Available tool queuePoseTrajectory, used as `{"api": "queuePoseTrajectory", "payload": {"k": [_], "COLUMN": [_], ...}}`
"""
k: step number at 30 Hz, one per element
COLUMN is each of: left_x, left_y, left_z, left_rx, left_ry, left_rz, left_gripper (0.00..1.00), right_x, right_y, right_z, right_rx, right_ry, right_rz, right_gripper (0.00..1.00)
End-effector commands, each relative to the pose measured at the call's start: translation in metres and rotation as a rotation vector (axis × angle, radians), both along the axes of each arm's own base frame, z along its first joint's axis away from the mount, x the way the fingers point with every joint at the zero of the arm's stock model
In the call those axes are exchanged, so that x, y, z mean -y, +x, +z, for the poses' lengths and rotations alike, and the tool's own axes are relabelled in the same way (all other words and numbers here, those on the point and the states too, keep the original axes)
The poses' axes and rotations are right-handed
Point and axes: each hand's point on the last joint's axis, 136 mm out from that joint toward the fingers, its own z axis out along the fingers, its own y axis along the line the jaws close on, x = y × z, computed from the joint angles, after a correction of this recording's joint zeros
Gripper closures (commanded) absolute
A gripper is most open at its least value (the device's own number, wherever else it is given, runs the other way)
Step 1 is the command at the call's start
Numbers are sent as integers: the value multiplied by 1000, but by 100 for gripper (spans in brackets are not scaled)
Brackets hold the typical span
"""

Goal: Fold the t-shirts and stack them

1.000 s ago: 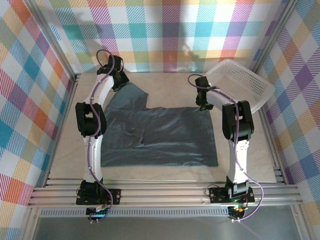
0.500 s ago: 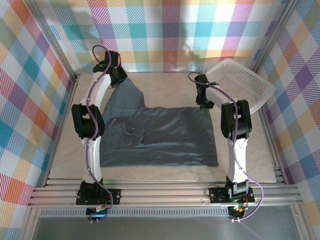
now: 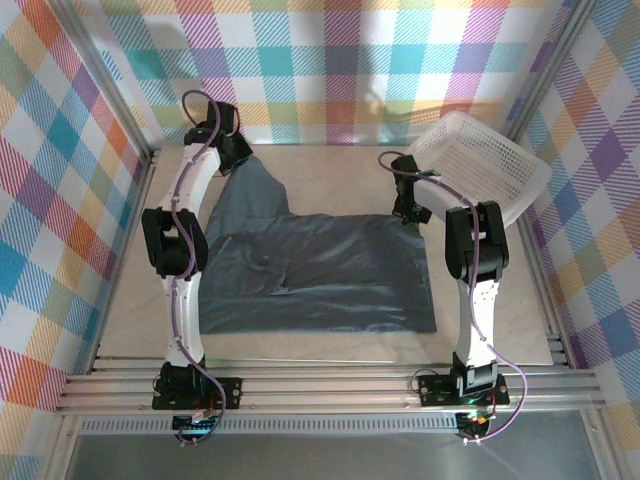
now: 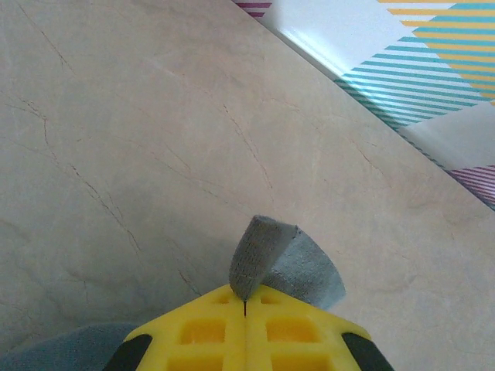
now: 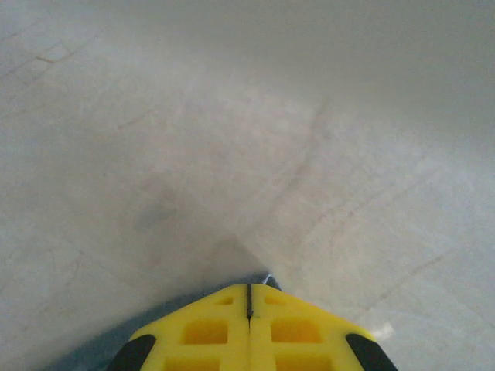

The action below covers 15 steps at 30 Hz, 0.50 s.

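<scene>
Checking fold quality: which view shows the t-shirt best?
Top external: nearly the whole t-shirt shows there, spread out. Left wrist gives a tuft pinched in the left gripper; right wrist, a blurred grey edge at the shut right gripper.

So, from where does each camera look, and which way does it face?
Top: above and behind, facing down on the table; left arm, right arm show.
Left wrist: faces down past left gripper, shut on shirt.
Right wrist: faces down past right gripper, shut on shirt corner.
Shared: shirt and table.
</scene>
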Motion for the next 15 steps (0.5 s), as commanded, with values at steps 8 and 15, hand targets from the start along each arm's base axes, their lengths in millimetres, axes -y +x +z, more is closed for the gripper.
{"api": "queuePoseTrajectory", "payload": {"k": [8,15], "left_x": [-15,-23], "left_y": [-43,-89], "left_z": [49,69], "left_rx": [22,4], "left_ry": [47,71], "left_rz": [-8,-8], "left_gripper": [100,100], "right_x": [-13,-14], "right_y": [-2,-13], "right_z": [55,59], "right_rx": [100,89], "right_ry": [90,117], "right_rz": [72,90], "right_gripper": [100,100]}}
